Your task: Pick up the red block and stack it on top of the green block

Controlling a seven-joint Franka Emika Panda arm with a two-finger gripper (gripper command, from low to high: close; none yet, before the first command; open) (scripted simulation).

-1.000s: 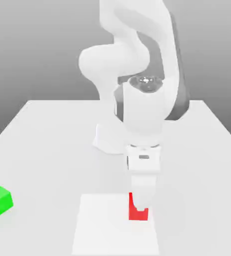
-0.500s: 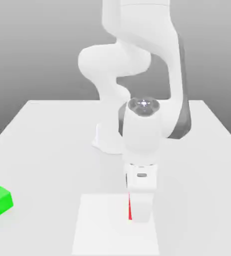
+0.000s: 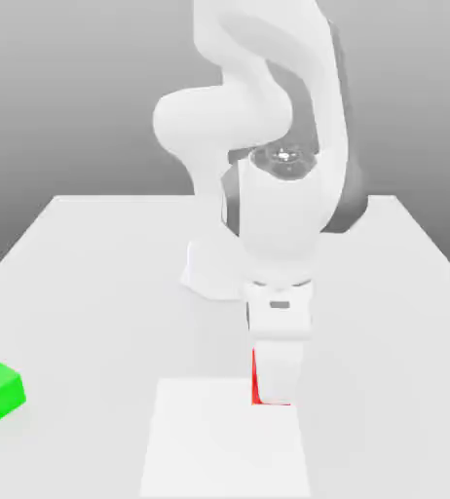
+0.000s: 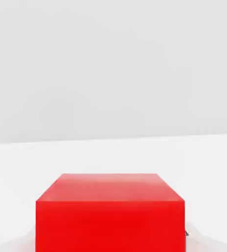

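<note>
Exterior view: arm higher than half a second ago; gripper (image 3: pixel 272 390) clamped on red block (image 3: pixel 256 382), lifted off table (image 3: pixel 93 283).

Red block mostly hidden, arm cut off by the frame

In the exterior view the red block (image 3: pixel 255 382) shows as a thin sliver, low and right of centre; the gripper (image 3: pixel 274 385) covers the rest. The arm (image 3: pixel 258 117) runs off the top edge. In the hand view the block's (image 4: pixel 110 211) lower part is cut by the bottom edge.
</note>
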